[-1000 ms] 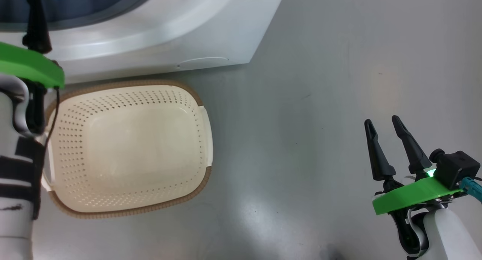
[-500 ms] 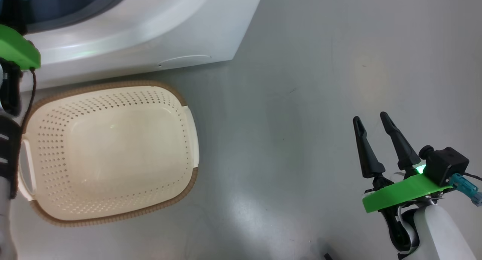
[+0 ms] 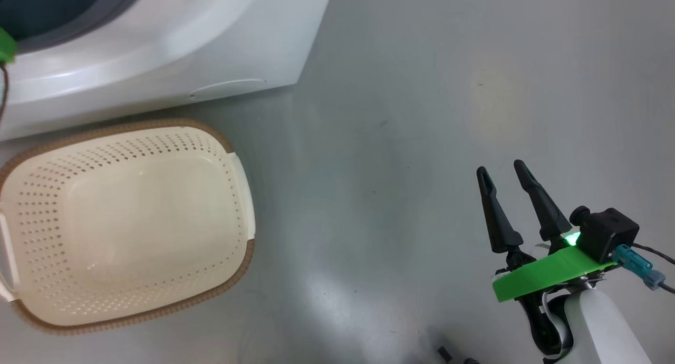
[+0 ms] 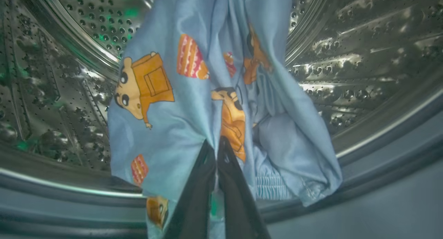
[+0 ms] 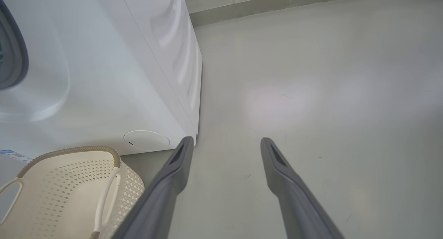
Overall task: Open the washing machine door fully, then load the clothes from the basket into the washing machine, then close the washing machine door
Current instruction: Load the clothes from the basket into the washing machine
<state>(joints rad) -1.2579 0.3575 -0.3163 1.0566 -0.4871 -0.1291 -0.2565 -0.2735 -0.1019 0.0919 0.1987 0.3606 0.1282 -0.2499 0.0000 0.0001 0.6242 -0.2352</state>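
Left gripper (image 4: 216, 142) closed tight inside the washing machine (image 3: 158, 42) drum (image 4: 346, 59), tips pinching a blue cartoon-print garment. Basket (image 3: 132, 221) empty on floor (image 3: 395, 142); right gripper (image 3: 501, 167) wide, idle

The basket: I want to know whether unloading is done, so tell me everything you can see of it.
The basket is a rounded-rectangular tub of cream plastic, its sides pierced with rows of small holes, its rim wrapped in a brown woven-look band, with a white loop handle at each short end. It stands upright on the grey floor, close before the white washing machine; whether they touch I cannot tell. Nothing lies inside it or rests on it.
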